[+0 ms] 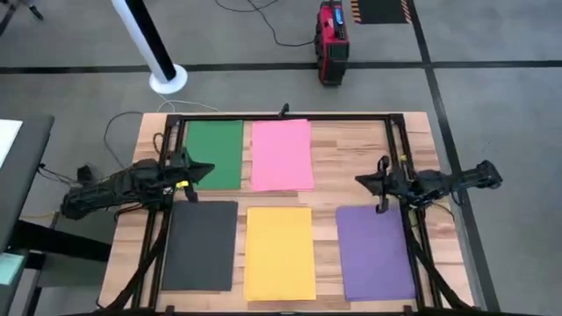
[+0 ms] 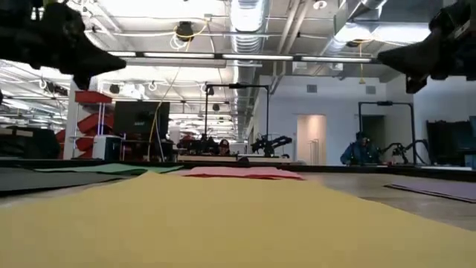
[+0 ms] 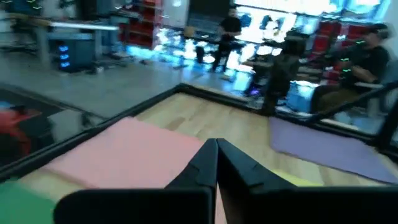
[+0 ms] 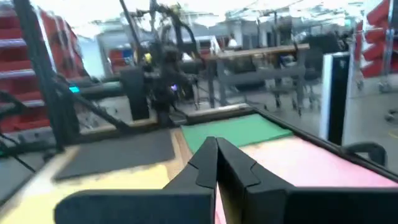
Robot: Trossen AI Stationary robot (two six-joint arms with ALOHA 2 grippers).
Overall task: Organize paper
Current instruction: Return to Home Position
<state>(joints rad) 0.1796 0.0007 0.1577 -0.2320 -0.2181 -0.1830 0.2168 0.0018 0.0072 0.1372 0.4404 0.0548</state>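
left end effector point(image 1: 209, 168), pressed together, empty, hangs behind-left of the yellow paper point(image 1: 280, 252); right end effector point(image 1: 360, 180), likewise, behind-right. the sheets point(image 1: 281, 154) lie flat on the tabletop point(image 1: 351, 149), probably light and floppy: pinch an edge.

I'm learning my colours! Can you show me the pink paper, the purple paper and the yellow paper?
pink paper point(image 1: 281, 154): high view, middle of the sheet.
purple paper point(image 1: 375, 252): high view, middle of the sheet.
yellow paper point(image 1: 280, 253): high view, middle of the sheet.
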